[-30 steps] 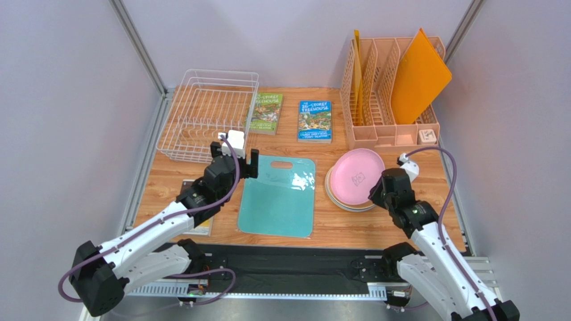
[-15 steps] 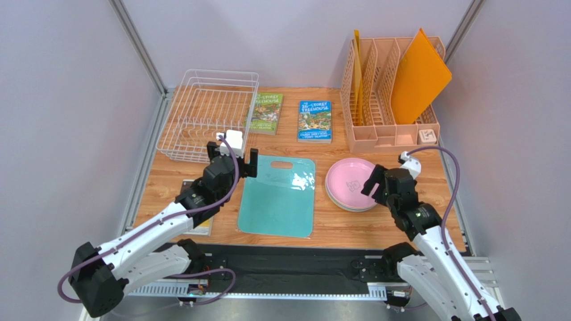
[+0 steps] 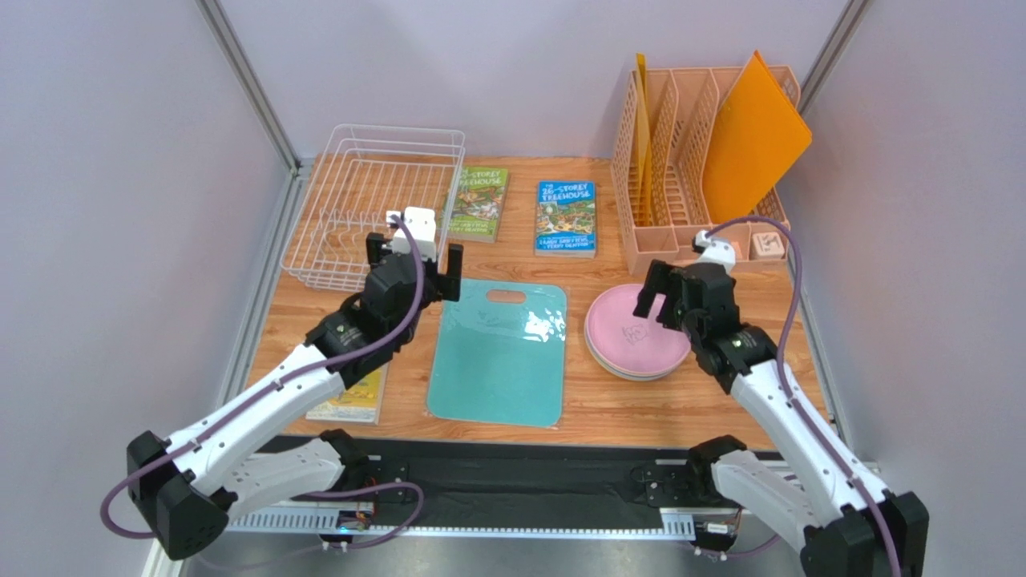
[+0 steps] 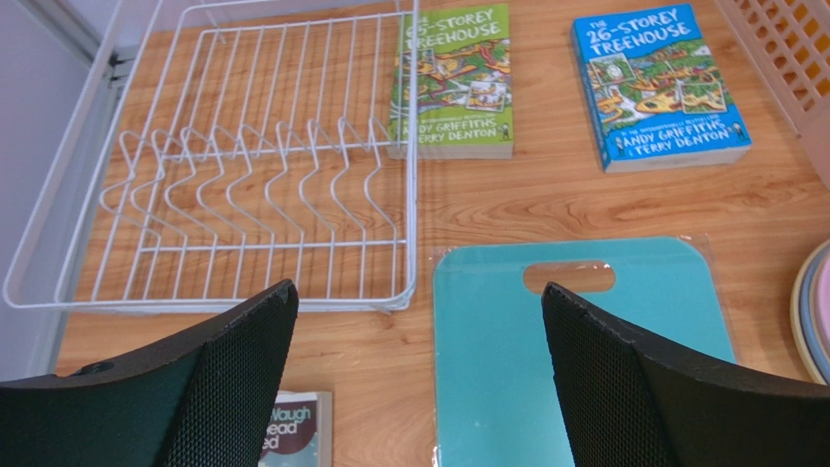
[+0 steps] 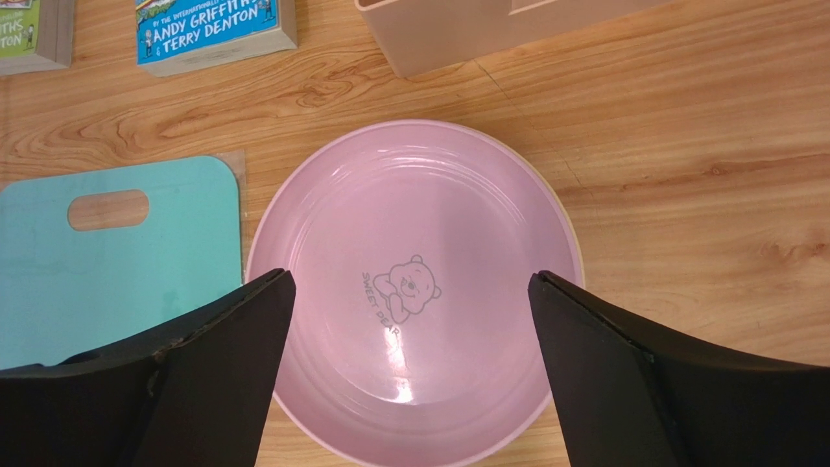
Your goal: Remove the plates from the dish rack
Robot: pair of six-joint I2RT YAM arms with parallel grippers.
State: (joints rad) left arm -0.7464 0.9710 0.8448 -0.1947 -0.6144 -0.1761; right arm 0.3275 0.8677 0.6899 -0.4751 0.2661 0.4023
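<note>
The white wire dish rack (image 3: 361, 210) stands at the back left, and the left wrist view shows the rack (image 4: 244, 165) with nothing in it. A pink plate (image 3: 620, 331) lies flat on top of a stack at the right; a tan rim (image 3: 599, 357) shows beneath it. My right gripper (image 3: 668, 301) hovers open above the pink plate (image 5: 414, 214), its fingers apart and touching nothing. Between the rack and the teal board, my left gripper (image 3: 414, 259) is open and empty (image 4: 419, 292). The stack's edge (image 4: 813, 311) shows at that view's right border.
A teal cutting board (image 3: 500, 349) lies in the middle. Two books (image 3: 479, 202) (image 3: 566, 216) lie behind it. A peach slatted organizer (image 3: 693, 192) holding orange boards (image 3: 753, 132) stands at the back right. Another book (image 3: 349, 397) lies under my left arm.
My right gripper opened and let go of the pink plate, which dropped from tilted to flat on the stack; the gripper then moved back and up. My left gripper shifted slightly toward the rack.
</note>
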